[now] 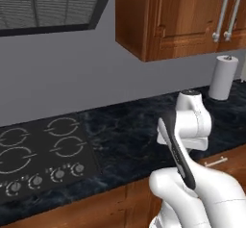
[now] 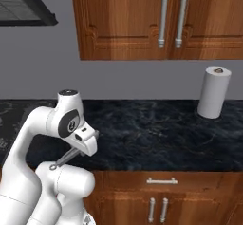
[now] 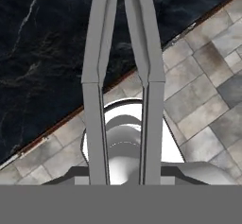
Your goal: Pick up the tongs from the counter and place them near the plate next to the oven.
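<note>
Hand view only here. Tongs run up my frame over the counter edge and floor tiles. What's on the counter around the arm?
Observer: A paper towel roll stands upright at the back of the counter, to the arm's right.
Operator: And to the left?
Observer: A cooktop is set into the counter there.
Operator: Where's the hand?
Observer: In the right base view the gripper sits low at the counter's front edge, and the tongs slant down-left from it, off the surface.
</note>
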Controlling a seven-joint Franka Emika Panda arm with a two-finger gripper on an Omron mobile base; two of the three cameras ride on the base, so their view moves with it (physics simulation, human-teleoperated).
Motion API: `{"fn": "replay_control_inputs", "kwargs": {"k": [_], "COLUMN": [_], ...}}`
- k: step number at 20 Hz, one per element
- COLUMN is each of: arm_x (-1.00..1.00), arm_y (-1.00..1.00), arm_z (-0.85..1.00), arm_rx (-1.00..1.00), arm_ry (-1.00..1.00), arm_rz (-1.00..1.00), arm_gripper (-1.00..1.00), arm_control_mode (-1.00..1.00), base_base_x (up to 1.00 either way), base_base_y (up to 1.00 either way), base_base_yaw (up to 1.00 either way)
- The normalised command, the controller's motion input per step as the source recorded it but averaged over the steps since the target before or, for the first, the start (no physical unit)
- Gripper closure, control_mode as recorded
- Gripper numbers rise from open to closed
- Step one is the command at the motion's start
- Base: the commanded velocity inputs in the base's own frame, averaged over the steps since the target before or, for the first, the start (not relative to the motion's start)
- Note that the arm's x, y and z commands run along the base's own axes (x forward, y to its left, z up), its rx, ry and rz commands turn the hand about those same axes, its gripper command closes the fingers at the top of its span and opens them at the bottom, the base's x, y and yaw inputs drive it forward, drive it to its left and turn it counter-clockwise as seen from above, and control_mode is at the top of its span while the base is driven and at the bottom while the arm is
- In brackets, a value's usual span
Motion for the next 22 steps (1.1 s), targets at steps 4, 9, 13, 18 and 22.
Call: {"fn": "replay_control_inputs", "kwargs": {"k": [4, 9, 13, 18, 22], "arm_x": [0.0, 0.0, 0.0, 0.0, 0.0], "arm_y": [0.0, 0.0, 0.0, 0.0, 0.0], "arm_z": [0.0, 0.0, 0.0, 0.0, 0.0], "arm_rx": [0.0, 0.0, 0.0, 0.0, 0.0], "arm_ry": [0.0, 0.0, 0.0, 0.0, 0.0], "arm_rz": [0.0, 0.0, 0.0, 0.0, 0.0], "arm_gripper": [1.0, 1.0, 1.0, 1.0, 1.0], "arm_control_mode": [1.0, 1.0, 1.0, 1.0, 1.0], "base_base_x": [-0.18, -0.3, -0.31, -0.31, -0.3], "base_base_y": [-0.05, -0.1, -0.11, -0.15, -0.23], "base_base_yaw": [-0.62, -0.71, -0.75, -0.73, -0.7]}}
